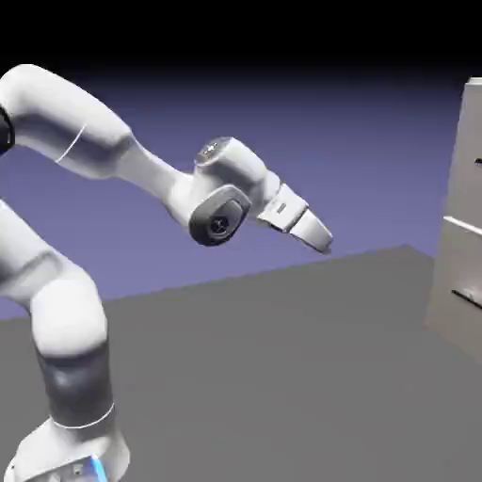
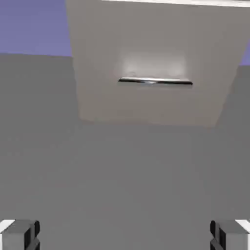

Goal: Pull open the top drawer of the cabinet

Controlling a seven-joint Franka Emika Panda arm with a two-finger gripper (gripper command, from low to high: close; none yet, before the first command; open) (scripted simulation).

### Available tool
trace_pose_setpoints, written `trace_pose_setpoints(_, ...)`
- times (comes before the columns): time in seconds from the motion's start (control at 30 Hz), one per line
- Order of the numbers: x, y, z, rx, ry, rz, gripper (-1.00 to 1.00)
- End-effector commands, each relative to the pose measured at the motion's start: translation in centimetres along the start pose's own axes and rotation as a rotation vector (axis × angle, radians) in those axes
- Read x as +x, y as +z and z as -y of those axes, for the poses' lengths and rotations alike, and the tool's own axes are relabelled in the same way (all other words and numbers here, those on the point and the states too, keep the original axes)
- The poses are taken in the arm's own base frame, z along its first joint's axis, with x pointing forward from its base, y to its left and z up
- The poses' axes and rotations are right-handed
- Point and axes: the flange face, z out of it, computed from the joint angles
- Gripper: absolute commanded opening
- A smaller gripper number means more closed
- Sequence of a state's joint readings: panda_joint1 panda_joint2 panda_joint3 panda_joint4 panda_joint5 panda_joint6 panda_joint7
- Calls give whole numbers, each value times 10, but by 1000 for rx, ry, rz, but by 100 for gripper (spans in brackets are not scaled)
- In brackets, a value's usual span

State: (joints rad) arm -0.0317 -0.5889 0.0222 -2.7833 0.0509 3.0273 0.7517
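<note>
The cabinet (image 1: 461, 216) stands at the exterior view's right edge, pale grey and cut off by the frame. Its top drawer (image 1: 468, 141) is the upper panel above a thin pale seam; only a dark trace of its handle shows at the frame's edge. My gripper (image 1: 322, 241) hangs in the air well to the left of the cabinet, angled down toward it and touching nothing. In the hand view the two grey fingertips (image 2: 20, 234) stand wide apart, so the gripper (image 2: 125, 235) is open and empty. That view shows a lower panel (image 2: 146, 53) with a dark bar handle (image 2: 155, 81), some way ahead.
The grey table (image 1: 282, 377) stretches between the arm's base (image 1: 71, 452) and the cabinet. A lower drawer with a dark handle (image 1: 466, 299) sits under the seam. The blue-violet backdrop lies behind.
</note>
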Motion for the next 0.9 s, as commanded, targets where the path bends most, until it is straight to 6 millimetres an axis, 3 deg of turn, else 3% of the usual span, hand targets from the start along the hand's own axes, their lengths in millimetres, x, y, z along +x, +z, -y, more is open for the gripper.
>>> trace_pose_setpoints(0.0, 15, -10, 2, 10, 57, -33, 0)
trace_pose_setpoints(0.2, 93, -82, 13, 101, 369, -218, 0)
trace_pose_setpoints(0.4, 140, -162, 29, 239, 625, -377, 0)
trace_pose_setpoints(0.67, 159, -256, 71, 474, 860, -528, 0)
trace_pose_setpoints(0.87, 150, -297, 120, 658, 956, -584, 0)
